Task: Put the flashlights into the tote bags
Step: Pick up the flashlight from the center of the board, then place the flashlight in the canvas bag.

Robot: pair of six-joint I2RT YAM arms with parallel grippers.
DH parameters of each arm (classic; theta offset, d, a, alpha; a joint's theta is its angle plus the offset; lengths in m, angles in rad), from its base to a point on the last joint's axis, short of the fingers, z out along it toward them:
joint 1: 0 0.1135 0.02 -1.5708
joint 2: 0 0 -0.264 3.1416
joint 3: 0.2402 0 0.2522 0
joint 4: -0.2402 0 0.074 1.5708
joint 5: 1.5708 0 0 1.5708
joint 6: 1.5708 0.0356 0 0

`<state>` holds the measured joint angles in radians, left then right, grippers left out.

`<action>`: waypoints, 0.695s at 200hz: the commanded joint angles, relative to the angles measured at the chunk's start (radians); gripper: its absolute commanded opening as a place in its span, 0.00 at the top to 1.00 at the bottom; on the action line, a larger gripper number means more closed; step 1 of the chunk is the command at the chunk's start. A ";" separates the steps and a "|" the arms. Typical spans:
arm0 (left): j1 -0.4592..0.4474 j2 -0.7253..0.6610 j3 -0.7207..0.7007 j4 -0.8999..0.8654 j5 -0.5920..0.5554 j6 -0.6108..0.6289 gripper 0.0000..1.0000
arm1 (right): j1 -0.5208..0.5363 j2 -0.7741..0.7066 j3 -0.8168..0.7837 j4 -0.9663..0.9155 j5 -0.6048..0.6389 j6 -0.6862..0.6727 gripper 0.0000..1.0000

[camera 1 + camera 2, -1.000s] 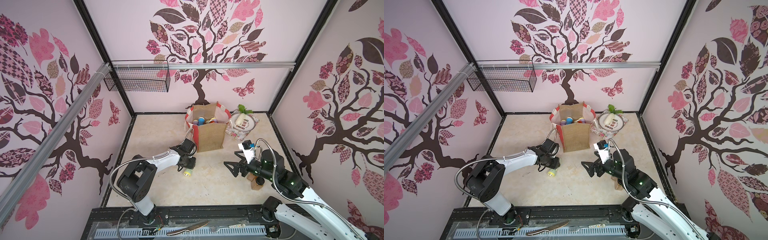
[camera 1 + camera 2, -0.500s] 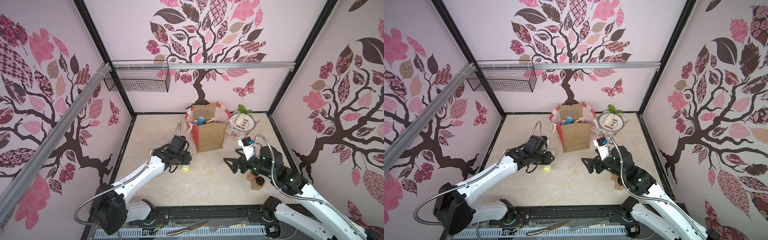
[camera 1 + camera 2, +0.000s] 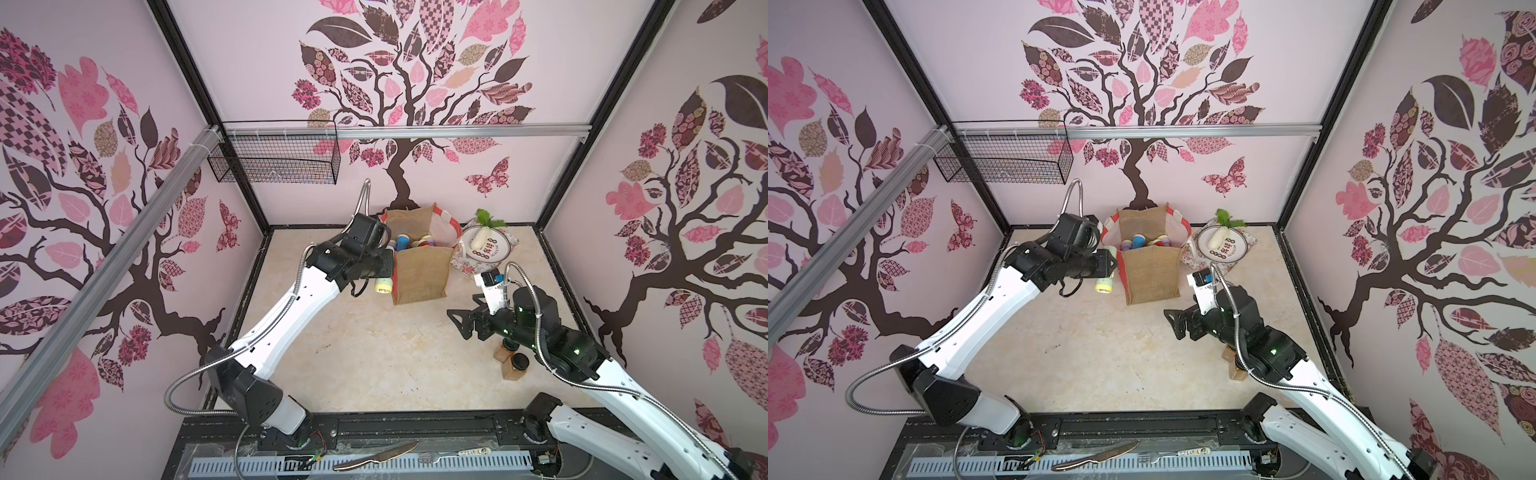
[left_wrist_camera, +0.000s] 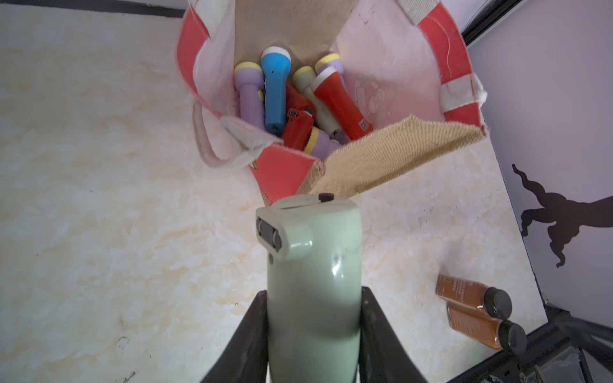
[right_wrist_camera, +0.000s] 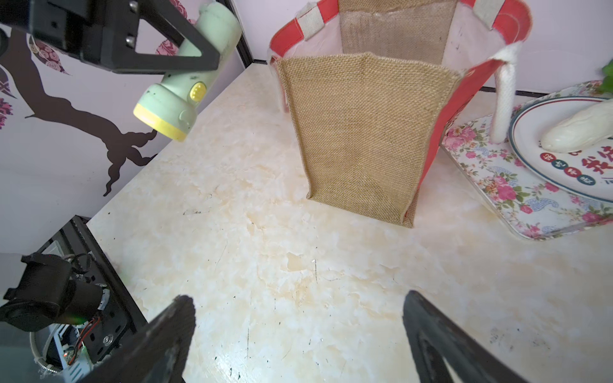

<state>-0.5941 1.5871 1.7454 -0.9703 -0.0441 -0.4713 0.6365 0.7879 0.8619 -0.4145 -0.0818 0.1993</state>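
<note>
My left gripper [image 4: 313,295] is shut on a pale green flashlight [image 4: 313,265], yellow-ringed head [image 5: 166,122] pointing down. In both top views it hangs in the air beside the tote bag's left side, near the rim: flashlight [image 3: 383,284], left gripper [image 3: 1111,266]. The burlap tote bag [image 3: 419,270] [image 5: 365,132] stands upright and open. Several flashlights lie inside, among them a blue one [image 4: 275,86], a red one [image 4: 338,99] and a lilac one [image 4: 248,93]. My right gripper [image 3: 456,324] [image 5: 298,296] is open and empty, low over the table right of the bag.
A white plate with a radish [image 3: 490,245] sits on a floral tray [image 5: 497,185] right of the bag. Two brown black-capped jars [image 3: 513,361] [image 4: 471,295] lie under my right arm. A black wire basket [image 3: 274,162] hangs on the back wall.
My left arm has lifted the green flashlight off the table and carried it up and back to the bag's left side. My right gripper has barely moved.
</note>
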 commanded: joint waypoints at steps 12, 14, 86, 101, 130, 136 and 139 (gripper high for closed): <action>0.032 0.109 0.243 -0.017 -0.017 -0.003 0.94 | -0.013 -0.016 0.052 -0.021 -0.018 0.029 0.00; 0.033 0.116 0.254 -0.016 -0.015 -0.004 0.94 | -0.013 -0.016 0.050 -0.021 -0.020 0.028 0.00; 0.077 0.366 0.565 0.008 0.036 -0.032 0.94 | -0.014 0.012 0.066 0.012 -0.041 0.028 0.00; 0.088 0.410 0.595 0.037 0.031 -0.040 0.94 | -0.015 0.012 0.070 0.002 -0.039 0.025 0.00; 0.111 0.505 0.681 0.059 0.025 -0.058 0.94 | -0.014 0.013 0.078 -0.011 -0.036 0.017 0.00; 0.113 0.522 0.697 0.067 0.020 -0.059 0.94 | -0.015 0.015 0.080 -0.011 -0.036 0.017 0.00; 0.114 0.528 0.703 0.069 0.015 -0.059 0.94 | -0.016 0.016 0.079 -0.009 -0.036 0.017 0.00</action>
<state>-0.4961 2.0701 2.3505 -0.9554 -0.0147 -0.5117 0.6250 0.8032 0.8837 -0.4236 -0.1093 0.2218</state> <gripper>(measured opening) 0.369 0.997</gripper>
